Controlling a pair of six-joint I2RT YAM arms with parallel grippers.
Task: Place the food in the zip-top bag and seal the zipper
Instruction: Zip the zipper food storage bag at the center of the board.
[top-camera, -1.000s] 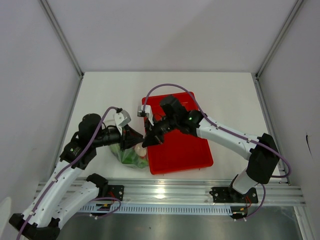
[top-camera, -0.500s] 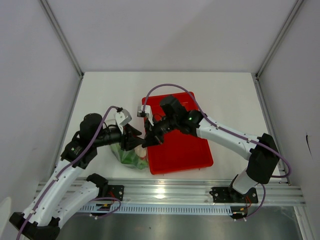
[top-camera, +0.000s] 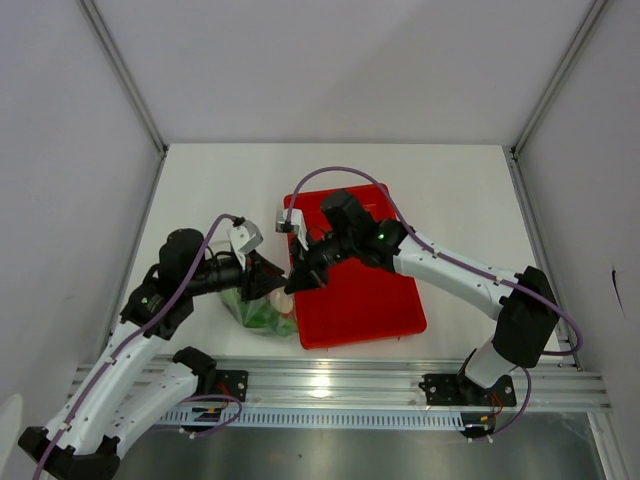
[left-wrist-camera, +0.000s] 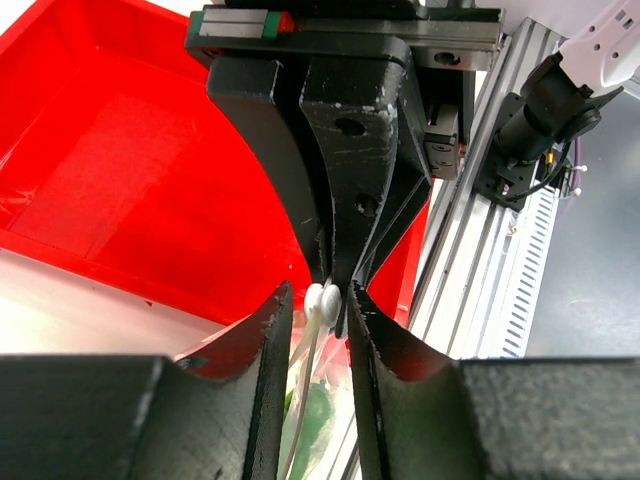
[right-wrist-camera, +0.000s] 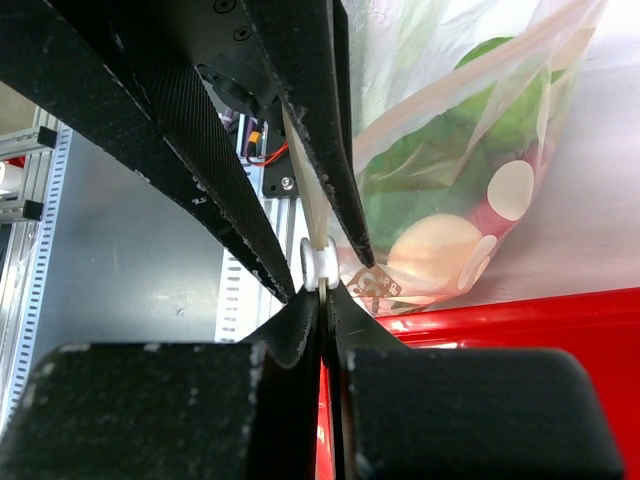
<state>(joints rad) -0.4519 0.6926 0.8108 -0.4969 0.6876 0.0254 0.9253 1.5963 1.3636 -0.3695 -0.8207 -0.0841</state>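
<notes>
The zip-top bag (top-camera: 262, 312) lies clear and floppy left of the red tray, its mouth lifted between both grippers. The food (right-wrist-camera: 420, 170) is inside it: green pieces and a white egg-like piece (right-wrist-camera: 430, 245). My right gripper (right-wrist-camera: 322, 290) is shut on the zipper (right-wrist-camera: 305, 190) just beside its white slider (right-wrist-camera: 320, 262). My left gripper (left-wrist-camera: 320, 300) faces it tip to tip, jaws apart on either side of the zipper (left-wrist-camera: 299, 399), the slider (left-wrist-camera: 327, 303) at its tips. From above, the left gripper (top-camera: 272, 284) and right gripper (top-camera: 294, 284) nearly touch.
The red tray (top-camera: 370, 290) lies under the right arm, touching the bag's right side. An aluminium rail (top-camera: 400, 385) runs along the table's near edge. White walls close in the left, right and back.
The left gripper's jaws widened and then narrowed again around the zipper strip, and it edged slightly toward the right gripper. The right gripper has stayed shut in place.
</notes>
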